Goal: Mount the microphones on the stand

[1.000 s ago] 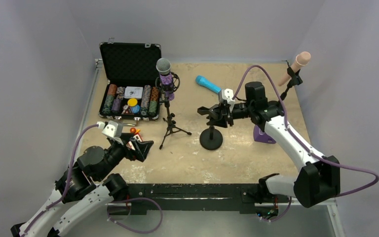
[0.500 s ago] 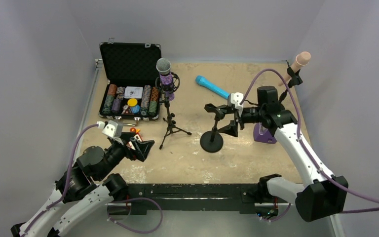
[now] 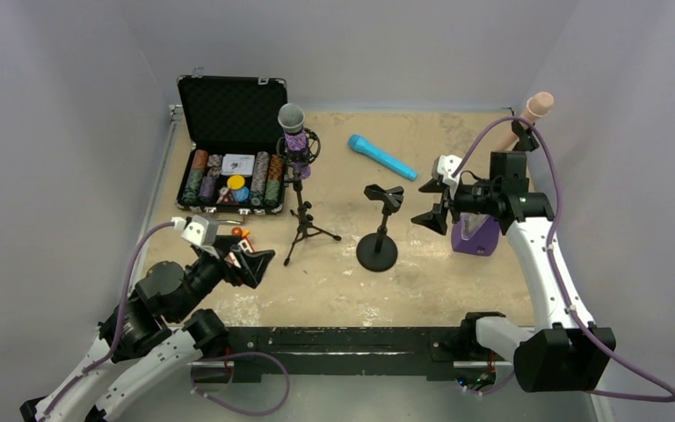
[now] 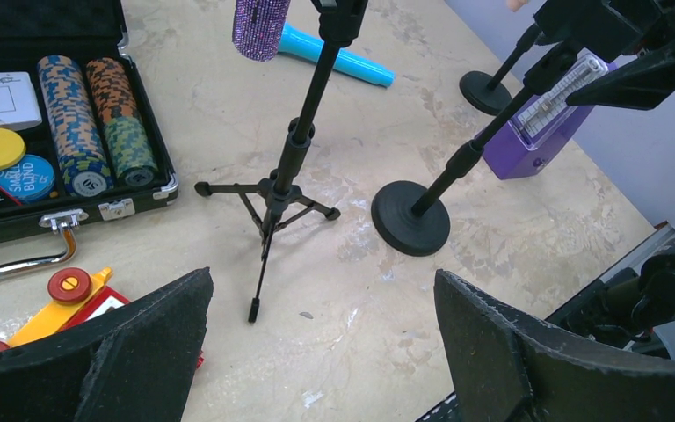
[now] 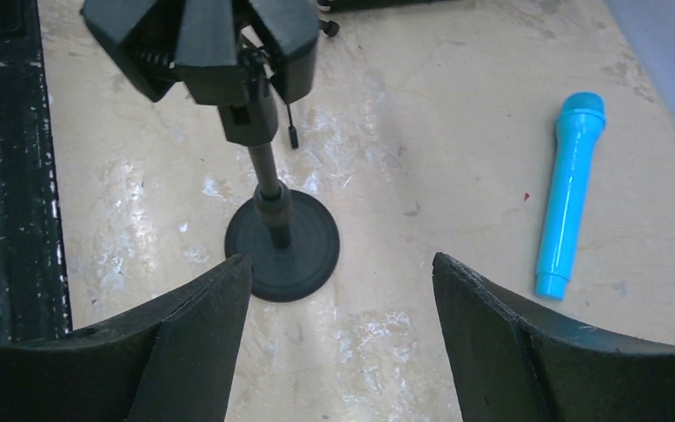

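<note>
A blue microphone (image 3: 381, 156) (image 5: 567, 198) (image 4: 343, 61) lies flat on the table behind the round-base stand (image 3: 377, 252) (image 5: 283, 242) (image 4: 410, 220), whose top clip (image 3: 384, 195) (image 5: 202, 40) holds nothing. The glittery purple microphone (image 3: 292, 132) (image 4: 261, 26) sits in the tripod stand (image 3: 303, 220) (image 4: 281, 185). A pink microphone (image 3: 527, 119) is clipped in a stand at the far right edge. My right gripper (image 3: 432, 202) (image 5: 341, 290) hangs open just right of the empty clip, holding nothing. My left gripper (image 3: 255, 261) (image 4: 321, 308) is open near the front left, well short of the tripod.
An open black case of poker chips (image 3: 233, 176) (image 4: 61, 132) stands at the back left. A purple metronome (image 3: 476, 236) (image 4: 545, 132) sits under my right arm. A red and yellow toy (image 3: 239, 236) (image 4: 70, 294) lies by my left gripper. Grey walls close in on three sides.
My right gripper has let go of the round-base stand's clip, opened, and drawn back to the right. The left arm has not moved.
</note>
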Motion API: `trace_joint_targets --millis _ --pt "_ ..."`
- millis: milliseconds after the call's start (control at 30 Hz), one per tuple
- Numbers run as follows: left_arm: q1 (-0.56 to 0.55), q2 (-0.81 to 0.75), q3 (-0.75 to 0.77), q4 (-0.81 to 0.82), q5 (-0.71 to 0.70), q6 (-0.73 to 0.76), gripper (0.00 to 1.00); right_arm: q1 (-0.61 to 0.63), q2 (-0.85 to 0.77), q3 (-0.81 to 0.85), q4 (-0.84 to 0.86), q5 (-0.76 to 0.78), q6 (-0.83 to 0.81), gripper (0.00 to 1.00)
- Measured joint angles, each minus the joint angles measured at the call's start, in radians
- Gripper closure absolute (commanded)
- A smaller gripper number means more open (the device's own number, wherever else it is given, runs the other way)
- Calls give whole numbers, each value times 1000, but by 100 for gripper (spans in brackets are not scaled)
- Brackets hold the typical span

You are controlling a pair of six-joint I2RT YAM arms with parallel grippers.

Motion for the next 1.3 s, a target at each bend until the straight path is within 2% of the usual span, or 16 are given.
trace_joint_targets --millis 600,1300 --pt "0 -22 -16 -6 0 22 0 -12 235 159 88 135 185 24" --pt "0 -22 -28 -7 -1 23 0 -12 610 500 69 379 360 23"
